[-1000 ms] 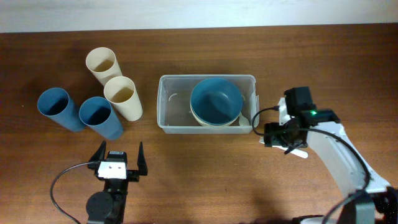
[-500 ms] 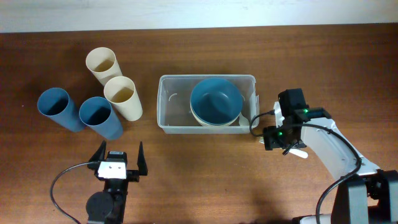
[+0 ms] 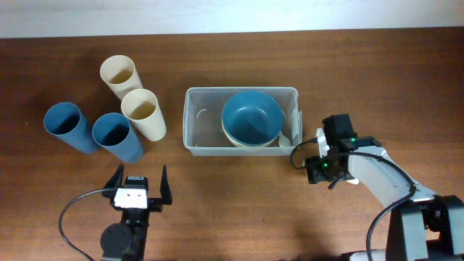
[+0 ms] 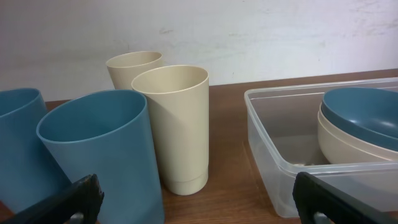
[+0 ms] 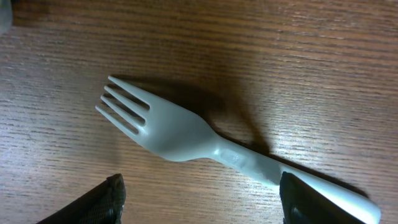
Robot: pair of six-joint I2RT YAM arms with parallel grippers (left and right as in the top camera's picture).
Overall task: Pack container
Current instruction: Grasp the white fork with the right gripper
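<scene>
Clear plastic, the container (image 3: 197,129) sits mid-table on the wood, holding a blue bowl (image 3: 251,116) nested in a cream bowl (image 4: 348,140). Two cream cups (image 3: 143,109) and two blue cups (image 3: 112,132) stand to its left. Your right gripper (image 5: 199,202) hangs just right of the container, fingers spread on either side of a white plastic fork (image 5: 180,134) that lies flat and ungripped. Your left gripper (image 3: 139,181), near the blue cups, is spread wide and empty.

Likely a robot lab: wooden table (image 3: 239,225) against plain white wall (image 4: 261,31).
</scene>
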